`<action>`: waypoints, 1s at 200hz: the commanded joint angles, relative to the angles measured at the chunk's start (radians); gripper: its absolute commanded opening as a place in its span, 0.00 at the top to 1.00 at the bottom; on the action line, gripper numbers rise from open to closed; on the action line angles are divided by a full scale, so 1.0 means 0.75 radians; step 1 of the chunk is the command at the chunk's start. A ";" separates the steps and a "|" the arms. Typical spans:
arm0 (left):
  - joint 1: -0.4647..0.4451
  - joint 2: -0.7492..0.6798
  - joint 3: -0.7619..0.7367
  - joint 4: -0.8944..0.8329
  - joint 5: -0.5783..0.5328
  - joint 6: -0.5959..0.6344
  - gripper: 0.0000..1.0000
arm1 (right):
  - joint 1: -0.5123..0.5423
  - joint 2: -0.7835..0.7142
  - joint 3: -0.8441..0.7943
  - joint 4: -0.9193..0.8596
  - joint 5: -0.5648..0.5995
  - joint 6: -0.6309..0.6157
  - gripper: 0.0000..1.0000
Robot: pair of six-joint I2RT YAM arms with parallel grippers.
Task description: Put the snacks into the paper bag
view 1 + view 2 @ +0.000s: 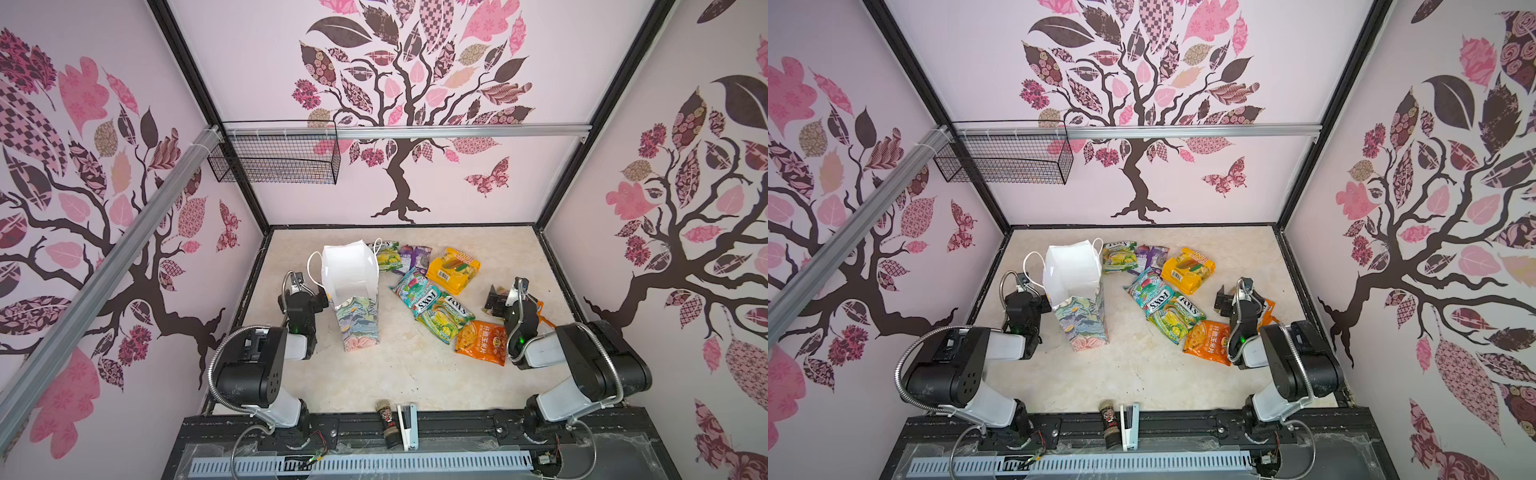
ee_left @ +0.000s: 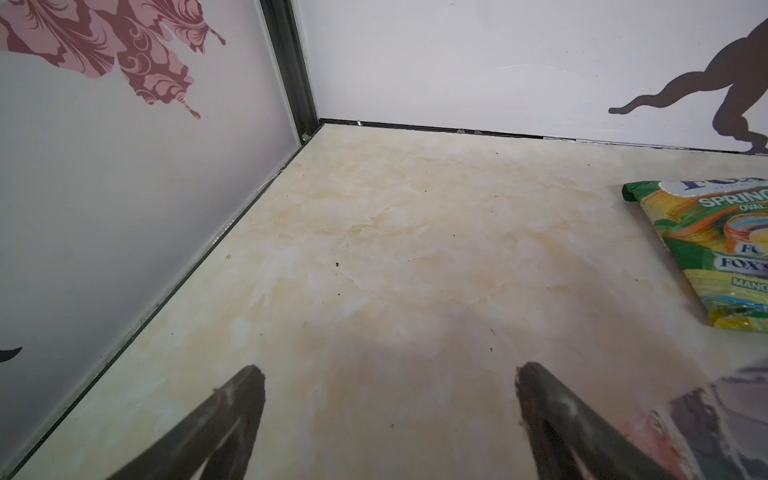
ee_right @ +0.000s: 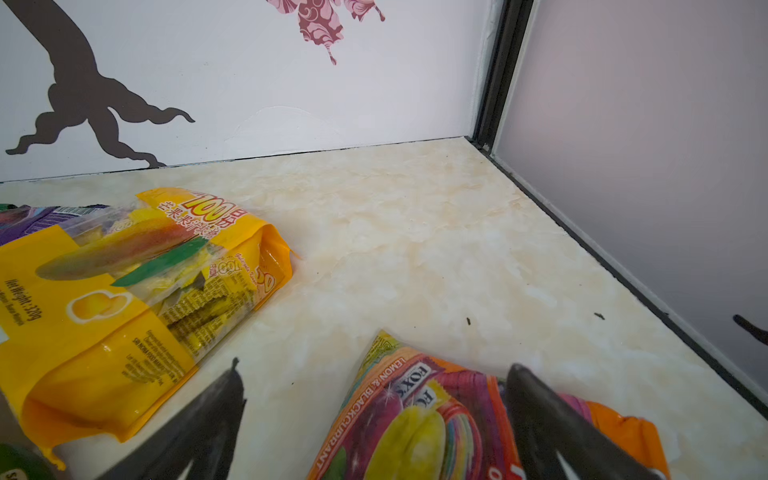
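Observation:
The paper bag (image 1: 353, 291) (image 1: 1075, 286) stands upright at the left of the table, its white mouth open. Several snacks lie to its right: a green-yellow packet (image 1: 388, 255), a purple one (image 1: 415, 257), a yellow one (image 1: 453, 270) (image 3: 124, 299), a teal one (image 1: 413, 291), a green FOX'S one (image 1: 444, 318) and an orange one (image 1: 482, 340). My left gripper (image 1: 321, 298) (image 2: 388, 374) is open beside the bag's left side, with bare table between its fingers. My right gripper (image 1: 494, 300) (image 3: 374, 370) is open just over a FOX'S lemon-blackcurrant packet (image 3: 415, 415), without gripping it.
A black wire basket (image 1: 274, 160) hangs on the back wall at the left. A dark spice jar (image 1: 386, 424) and a white stapler (image 1: 408, 424) lie at the table's front edge. Walls close the table on three sides.

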 commanded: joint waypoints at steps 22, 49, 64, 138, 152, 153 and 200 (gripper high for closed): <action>0.003 -0.012 -0.013 0.031 0.008 0.001 0.02 | -0.012 0.003 0.039 0.014 -0.007 0.008 0.00; 0.002 -0.011 -0.014 0.031 0.010 0.001 0.02 | -0.013 0.003 0.034 0.021 -0.006 0.009 0.00; 0.010 -0.009 -0.006 0.025 0.027 -0.003 0.02 | -0.014 0.003 0.034 0.020 -0.007 0.009 0.01; 0.012 -0.012 -0.005 0.019 0.030 -0.003 0.02 | -0.028 0.002 0.047 -0.009 -0.030 0.021 0.00; 0.012 -0.011 -0.006 0.019 0.030 -0.003 0.02 | -0.031 0.002 0.051 -0.013 -0.039 0.022 0.01; 0.013 -0.012 -0.007 0.019 0.030 -0.003 0.02 | -0.032 0.001 0.050 -0.013 -0.039 0.022 0.00; 0.012 -0.011 -0.004 0.015 0.030 -0.003 0.02 | -0.031 0.001 0.050 -0.017 -0.042 0.022 0.01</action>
